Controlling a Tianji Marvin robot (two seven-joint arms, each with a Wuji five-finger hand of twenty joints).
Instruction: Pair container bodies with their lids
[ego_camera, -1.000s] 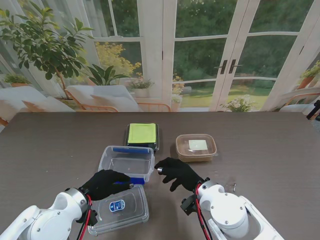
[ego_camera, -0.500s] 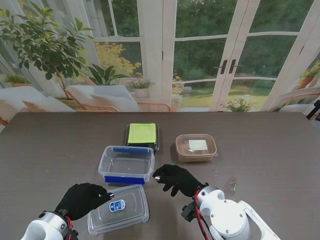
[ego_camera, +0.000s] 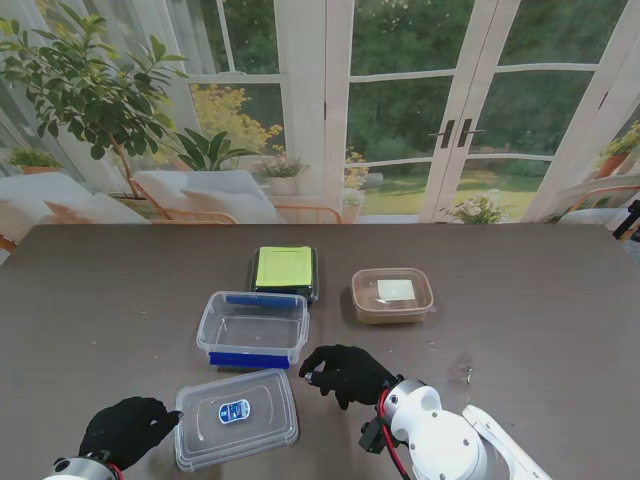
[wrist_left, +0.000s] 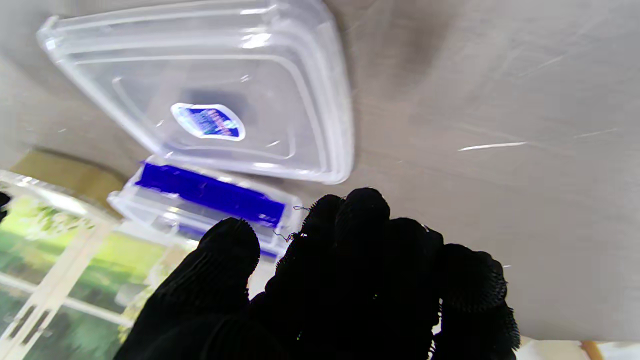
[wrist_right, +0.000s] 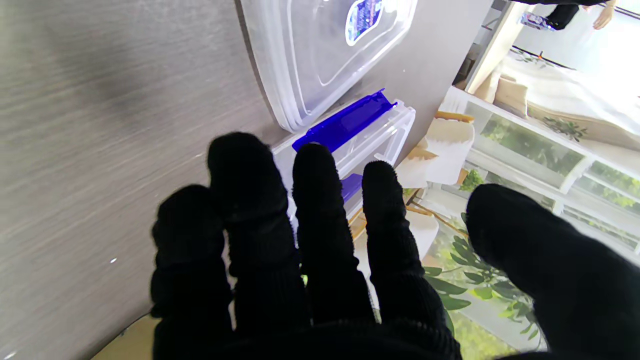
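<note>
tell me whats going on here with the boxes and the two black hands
A robot is matching boxes with lids on a dark table. The clear box with blue clips sits open, and its clear lid lies flat on the table, nearer to me. Neither hand holds anything: the left hand is just left of the lid, the right hand just right of it. Farther off, a green-lidded box and a brown box are already closed.

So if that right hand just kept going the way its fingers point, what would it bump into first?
Most likely the clear box with blue clips. The right hand points left and a little away from the robot, toward that box's near right corner. The loose lid lies nearer the robot, probably just off that line, though depth is unclear.
</note>
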